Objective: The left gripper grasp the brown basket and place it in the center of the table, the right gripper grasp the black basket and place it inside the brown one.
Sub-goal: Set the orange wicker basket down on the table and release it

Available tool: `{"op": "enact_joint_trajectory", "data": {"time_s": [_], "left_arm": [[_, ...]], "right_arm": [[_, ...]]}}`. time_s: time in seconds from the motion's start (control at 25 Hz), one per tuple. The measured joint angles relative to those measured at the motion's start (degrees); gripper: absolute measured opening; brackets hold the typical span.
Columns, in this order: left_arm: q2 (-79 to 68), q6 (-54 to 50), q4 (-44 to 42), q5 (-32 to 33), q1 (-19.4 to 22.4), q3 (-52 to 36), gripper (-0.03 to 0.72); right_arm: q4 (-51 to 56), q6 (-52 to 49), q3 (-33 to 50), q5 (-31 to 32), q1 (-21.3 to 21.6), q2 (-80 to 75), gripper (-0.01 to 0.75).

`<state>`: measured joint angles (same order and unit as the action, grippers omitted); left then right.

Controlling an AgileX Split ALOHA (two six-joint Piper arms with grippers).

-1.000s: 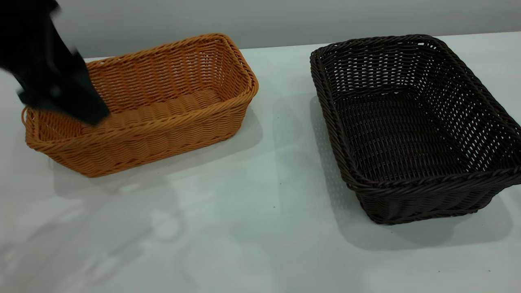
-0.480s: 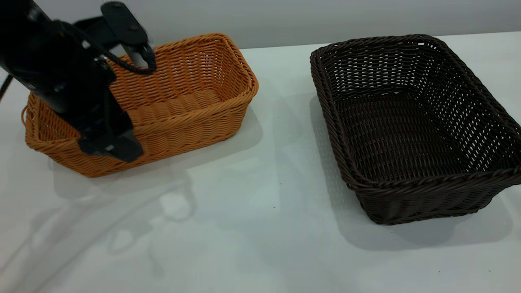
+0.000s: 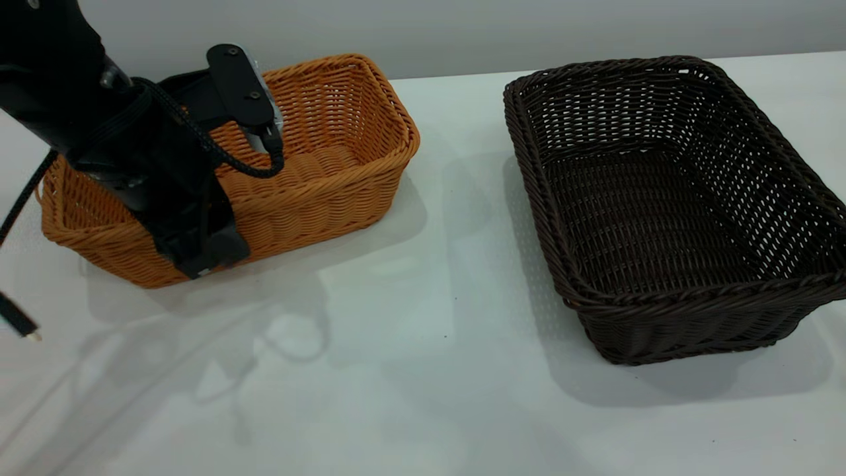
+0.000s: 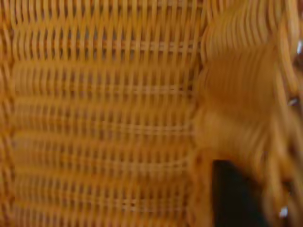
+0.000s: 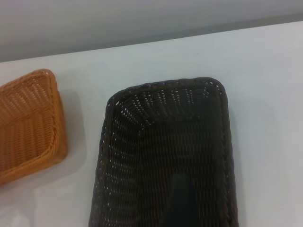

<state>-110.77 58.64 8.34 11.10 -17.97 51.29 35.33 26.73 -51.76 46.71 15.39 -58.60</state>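
Observation:
The brown basket [image 3: 317, 178] stands at the left of the table [image 3: 423, 370], its long side angled. My left gripper [image 3: 201, 250] has come down on the basket's near long wall, close to its left end. One finger [image 4: 232, 194] shows inside the basket against the weave, and the black body hangs over the outside of the wall. The jaws are closing, about half open, astride that wall. The black basket [image 3: 661, 198] stands at the right, empty. My right gripper [image 5: 182, 203] hovers above its inside [image 5: 165, 156] and is out of the exterior view.
A braided black cable [image 3: 218, 149] loops from the left arm over the brown basket's inside. Another cable end [image 3: 20, 324] dangles at the far left edge. A bare strip of white tabletop lies between the two baskets.
The left arm has swung right and downward from the brown basket's left end onto its near wall. Neither basket has moved.

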Motion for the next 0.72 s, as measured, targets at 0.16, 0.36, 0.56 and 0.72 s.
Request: {"op": "enact_joint_trajectory", "data": {"time_s": [0.16,0.36,0.56,0.72], "left_arm": [[0.0,0.0,0.1,-0.9,0.0,0.0,0.102],[0.1,4.3,0.1,1.4,-0.6,0.0,0.102],[0.1,12.3,0.4,6.0,-4.0,0.0,0.102],[0.1,16.1,0.4,8.9,-7.4,0.0,0.102]], "right_arm": [[0.4,0.0,0.0,0.1,0.0,0.0,0.563],[0.8,0.0,0.0,0.1,0.0,0.0,0.563],[0.7,0.0,0.0,0.1,0.0,0.0,0.563],[0.7,0.0,0.0,0.1,0.0,0.0,0.563]]}}
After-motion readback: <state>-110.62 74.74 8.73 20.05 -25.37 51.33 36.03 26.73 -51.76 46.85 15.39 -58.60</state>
